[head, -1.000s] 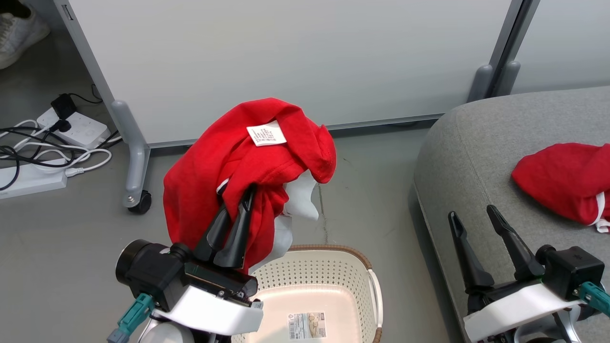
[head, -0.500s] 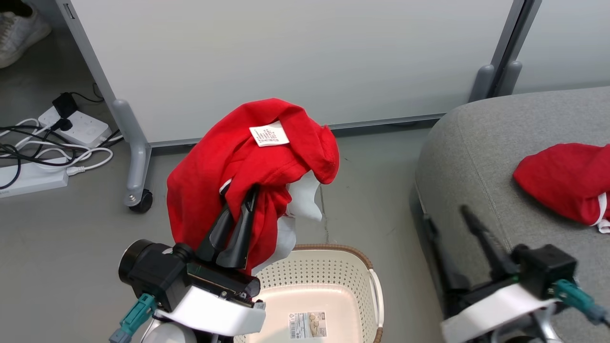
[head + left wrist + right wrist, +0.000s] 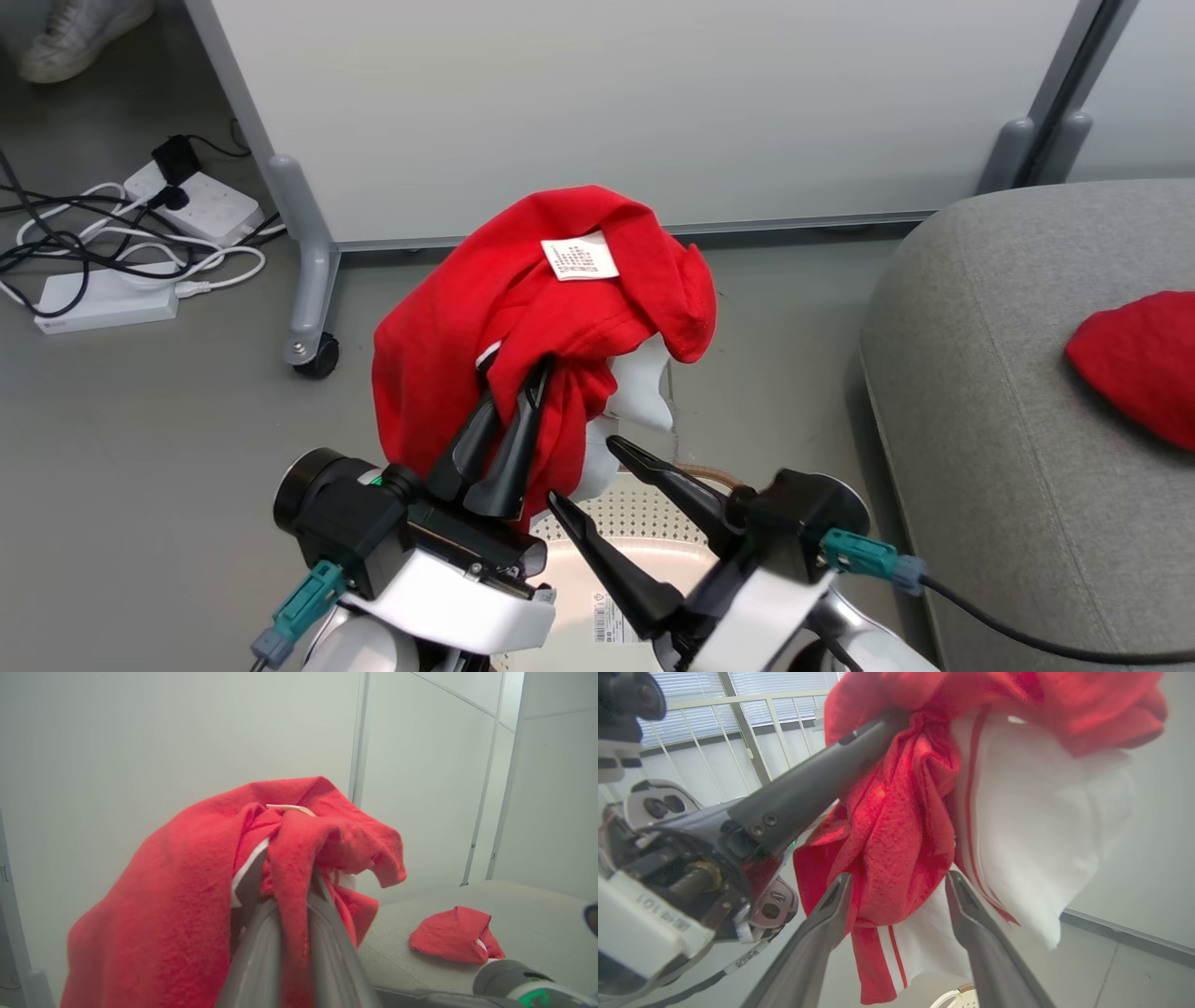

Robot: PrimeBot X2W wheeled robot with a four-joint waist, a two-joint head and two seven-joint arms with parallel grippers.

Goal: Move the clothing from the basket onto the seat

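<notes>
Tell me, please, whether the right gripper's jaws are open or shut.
Open: the right gripper has its jaws spread wide apart, pointing at the hanging red garment.

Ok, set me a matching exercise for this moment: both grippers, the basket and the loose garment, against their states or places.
Column one
1. left gripper
2. right gripper
3. basket
4. loose garment

Column two
A. lying on the sofa
B. open, close to the held garment
C. shut on the held garment
D. on the floor, beneath both grippers

Pairs: 1-C, 2-B, 3-D, 4-A
</notes>
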